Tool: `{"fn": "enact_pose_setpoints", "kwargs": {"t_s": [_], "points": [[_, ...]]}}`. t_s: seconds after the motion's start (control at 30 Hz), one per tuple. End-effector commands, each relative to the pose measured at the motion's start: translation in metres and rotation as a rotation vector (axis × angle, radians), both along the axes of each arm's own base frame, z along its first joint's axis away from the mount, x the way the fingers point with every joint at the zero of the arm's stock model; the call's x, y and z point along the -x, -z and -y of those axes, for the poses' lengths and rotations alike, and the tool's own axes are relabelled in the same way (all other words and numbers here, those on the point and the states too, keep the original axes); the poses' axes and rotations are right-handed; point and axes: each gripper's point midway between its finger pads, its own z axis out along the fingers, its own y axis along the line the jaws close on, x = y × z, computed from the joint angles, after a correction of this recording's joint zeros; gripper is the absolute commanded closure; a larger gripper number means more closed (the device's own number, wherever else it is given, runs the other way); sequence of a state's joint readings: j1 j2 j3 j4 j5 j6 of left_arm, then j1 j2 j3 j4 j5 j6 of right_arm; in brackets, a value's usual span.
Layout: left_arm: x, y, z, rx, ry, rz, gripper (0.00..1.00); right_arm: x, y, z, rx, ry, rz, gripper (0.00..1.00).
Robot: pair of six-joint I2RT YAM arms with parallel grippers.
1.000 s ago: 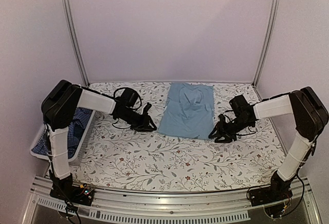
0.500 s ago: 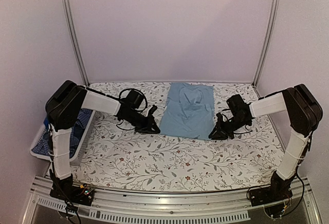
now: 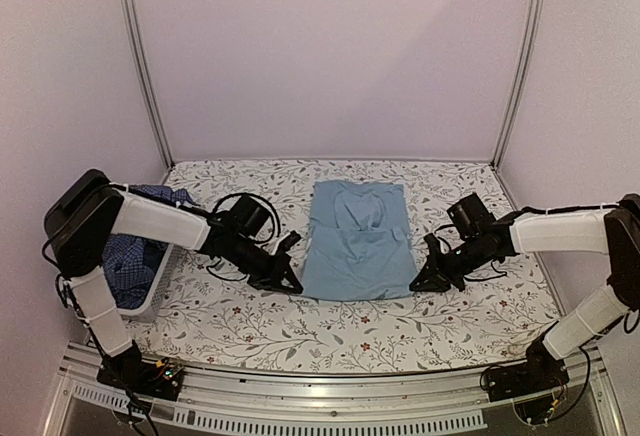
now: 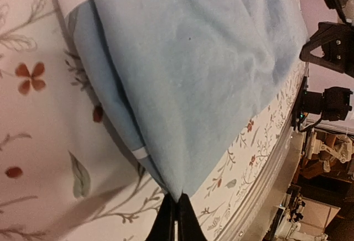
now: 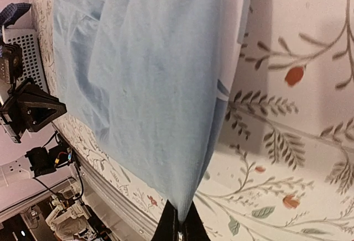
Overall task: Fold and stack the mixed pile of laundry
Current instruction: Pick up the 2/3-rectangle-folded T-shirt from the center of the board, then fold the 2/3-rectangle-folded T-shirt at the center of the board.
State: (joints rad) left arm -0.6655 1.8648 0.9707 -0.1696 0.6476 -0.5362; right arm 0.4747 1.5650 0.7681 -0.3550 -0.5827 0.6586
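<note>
Both of your arms have stretched nearer since a second ago, and the jaws that stood apart then are now pressed together. Your left gripper [image 3: 296,288] is clenched on the near-left corner of the soft light-blue shirt [image 3: 354,244], and your right gripper [image 3: 416,285] is clenched on its near-right corner. The light-blue shirt has slid a little toward you with them. It lies as a long, smooth rectangle in the middle of the white table cover printed with leaves and small red flowers [image 3: 330,336], its neck end toward the back wall. In each wrist view the black fingertips meet with no gap you can see, and the corner of the cloth is drawn to a point between them. The hem there is raised slightly off the cover, with a shadow under it. In the left wrist view a short white strip shows at the edge of the folded layers. Your left upper arm has swung outward, so at the table's left edge you now see more of the white slatted plastic basket [image 3: 152,294]. It holds the dark blue small-check shirt [image 3: 128,254], well apart from the garment you grip.
</note>
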Motion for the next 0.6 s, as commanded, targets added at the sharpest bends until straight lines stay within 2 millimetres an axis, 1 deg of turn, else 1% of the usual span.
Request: {"fn": "enact_pose_setpoints", "kwargs": {"t_s": [0.0,0.03,0.07,0.1,0.17,0.27,0.33,0.43,0.5,0.53,0.57], "points": [[0.053,-0.037,-0.004,0.036,0.014,-0.068,1.00,0.048,-0.025,0.008,-0.020,0.056,-0.084,1.00],[0.058,-0.044,-0.008,0.036,0.005,-0.067,1.00,0.054,-0.030,0.011,-0.020,0.062,-0.090,1.00],[0.060,-0.051,-0.013,0.034,-0.009,-0.068,1.00,0.057,-0.040,0.012,-0.034,0.069,-0.074,1.00],[0.061,-0.059,-0.015,0.037,-0.022,-0.061,1.00,0.060,-0.044,0.014,-0.038,0.072,-0.077,1.00],[0.056,-0.076,-0.016,0.048,-0.044,-0.036,1.00,0.060,-0.059,0.012,-0.074,0.080,-0.057,1.00],[0.036,-0.096,-0.013,0.058,-0.076,-0.008,1.00,0.048,-0.077,0.008,-0.095,0.096,-0.024,1.00],[0.013,-0.108,-0.008,0.071,-0.099,0.008,1.00,0.030,-0.087,0.006,-0.097,0.103,0.008,1.00],[-0.031,-0.118,-0.007,0.065,-0.145,0.044,1.00,-0.013,-0.096,0.016,-0.080,0.154,0.051,1.00],[-0.065,-0.118,-0.015,0.049,-0.188,0.061,1.00,-0.043,-0.102,0.024,-0.075,0.179,0.090,1.00],[-0.081,-0.115,-0.017,0.047,-0.206,0.063,1.00,-0.060,-0.100,0.026,-0.069,0.185,0.092,1.00],[-0.096,-0.114,-0.018,0.049,-0.216,0.063,1.00,-0.076,-0.105,0.027,-0.069,0.176,0.120,1.00]]}}
